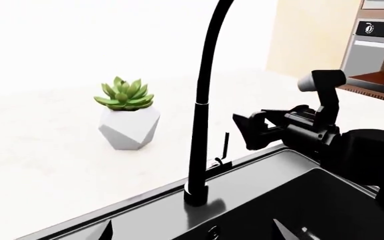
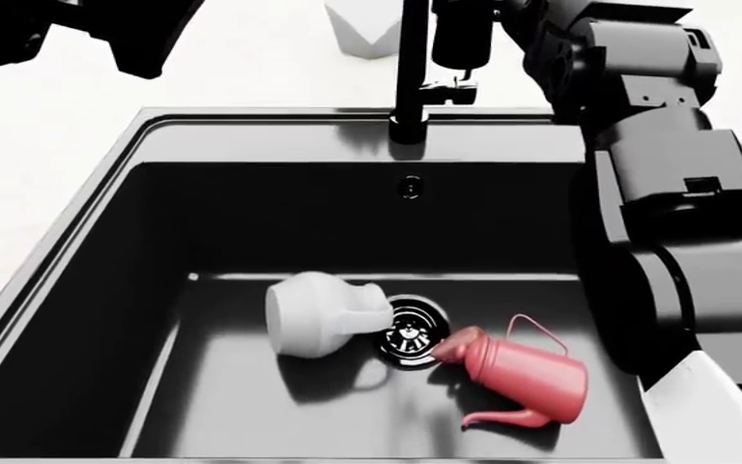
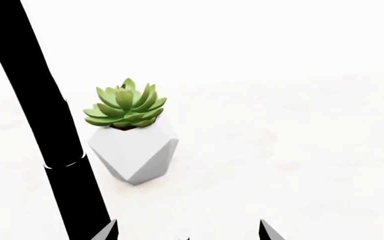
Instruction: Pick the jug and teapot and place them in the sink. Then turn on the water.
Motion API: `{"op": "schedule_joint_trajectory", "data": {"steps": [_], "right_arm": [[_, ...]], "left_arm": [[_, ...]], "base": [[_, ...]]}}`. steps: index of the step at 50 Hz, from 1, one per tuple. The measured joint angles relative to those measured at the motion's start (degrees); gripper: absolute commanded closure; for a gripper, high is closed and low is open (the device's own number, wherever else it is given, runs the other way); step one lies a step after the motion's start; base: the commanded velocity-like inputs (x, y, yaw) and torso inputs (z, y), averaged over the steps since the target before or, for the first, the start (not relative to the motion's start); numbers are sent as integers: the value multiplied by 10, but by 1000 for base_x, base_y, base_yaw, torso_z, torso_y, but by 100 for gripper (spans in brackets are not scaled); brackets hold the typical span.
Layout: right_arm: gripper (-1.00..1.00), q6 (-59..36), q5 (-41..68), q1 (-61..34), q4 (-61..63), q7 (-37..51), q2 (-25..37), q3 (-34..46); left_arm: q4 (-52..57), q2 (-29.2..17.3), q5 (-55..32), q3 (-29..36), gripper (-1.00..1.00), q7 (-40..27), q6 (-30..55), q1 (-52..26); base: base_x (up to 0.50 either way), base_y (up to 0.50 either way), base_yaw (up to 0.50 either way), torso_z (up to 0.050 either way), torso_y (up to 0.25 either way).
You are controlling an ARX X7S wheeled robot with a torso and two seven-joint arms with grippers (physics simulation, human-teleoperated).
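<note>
White counter (image 2: 36, 145) with sunken sink (image 2: 152, 126) and faceted succulent vase (image 1: 129, 127).

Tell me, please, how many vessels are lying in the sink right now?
2: the jug lies on its side left of the drain; the teapot lies tipped to its right. The sink's nearest edge is cropped.
</note>
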State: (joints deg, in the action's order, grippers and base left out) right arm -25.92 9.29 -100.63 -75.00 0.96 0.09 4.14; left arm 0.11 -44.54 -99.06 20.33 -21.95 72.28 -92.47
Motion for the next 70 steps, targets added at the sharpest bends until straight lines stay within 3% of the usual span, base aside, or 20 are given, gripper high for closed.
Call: {"op": "schedule_joint_trajectory", "data": {"steps": [12, 43, 70], "right_arm": [[-100, 4, 52, -10, 0, 11, -1, 44], [-100, 6, 62, -6, 0, 16, -1, 51], [-100, 38, -45, 10, 0, 118, 9, -133]], "left_arm": [[11, -3, 25, 6, -100, 25, -2, -3], [20, -8, 47, 19, -100, 58, -5, -8], [26, -11, 51, 20, -100, 62, -19, -4]], "base": [[0, 0, 0, 0, -85], [0, 0, 0, 0, -87], [0, 0, 0, 0, 0]]}}
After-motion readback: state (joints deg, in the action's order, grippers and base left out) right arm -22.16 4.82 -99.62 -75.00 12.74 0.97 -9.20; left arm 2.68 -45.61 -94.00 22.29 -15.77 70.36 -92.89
